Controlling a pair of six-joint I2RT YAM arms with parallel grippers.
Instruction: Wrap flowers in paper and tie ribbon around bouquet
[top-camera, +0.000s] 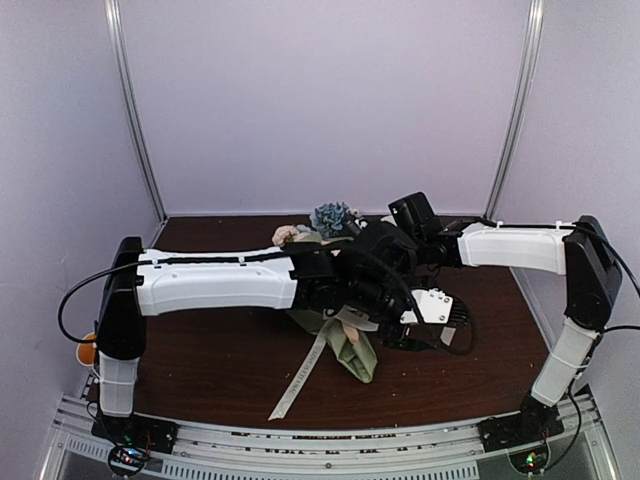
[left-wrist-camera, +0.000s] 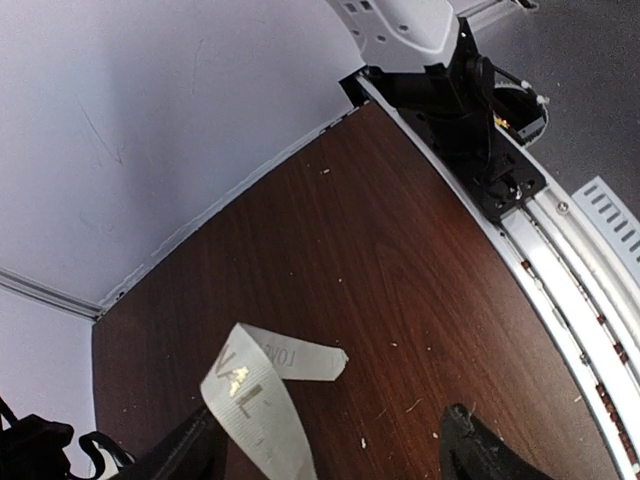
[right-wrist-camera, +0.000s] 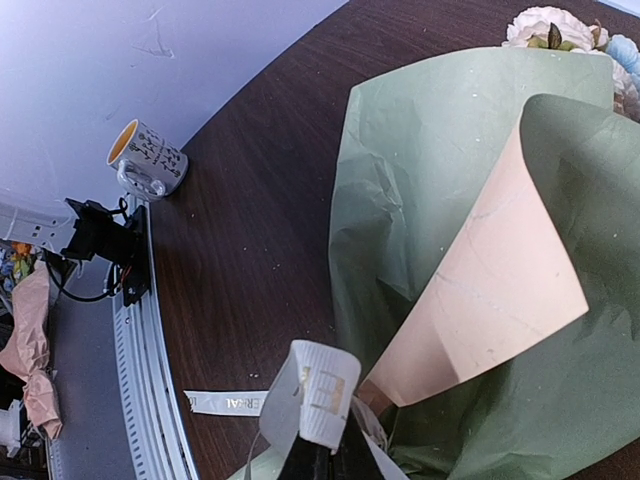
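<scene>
ribbon (left-wrist-camera: 250, 405) feel: light, floppy fabric with zero stiffness. It kinks and folds over itself, so I reckon it slips loose the moment nothing pinches it
ribbon grab spot: flat across the width and close in by the bouquet (top-camera: 358, 358), not way out on the tail
paper (right-wrist-camera: 440, 180) feel: thin and crinkly, looks springy. One flap curls open, so my guess is the wrap unrolls unless the neck gets cinched
bouquet grab spot: the narrow stem end, gently. Squeezing the wide end would likely crush paper and blooms
ribbon look: cream strip with faint gold lettering, one end folded back on itself in the left wrist view
paper look: sage green outside, beige-tan inside, rolled into a loose cone
flowers (top-camera: 332, 218) look: pale pink and dusty blue blooms poking out the far end
left gripper (left-wrist-camera: 335, 440): jaws wide apart, gripping nothing. The ribbon lies between the fingers (left-wrist-camera: 185, 455), up against one of them
right gripper (right-wrist-camera: 328, 455): clenched on a fold of ribbon, just beside the paper
where: bouquet lies mid-table (left-wrist-camera: 400, 280) under both arms, blooms toward the back wall. One ribbon tail trails toward the near edge — can't tell if it goes fully round the neck
extras: a mug (right-wrist-camera: 148, 160) sits by the table edge, well apart from the bouquet
</scene>
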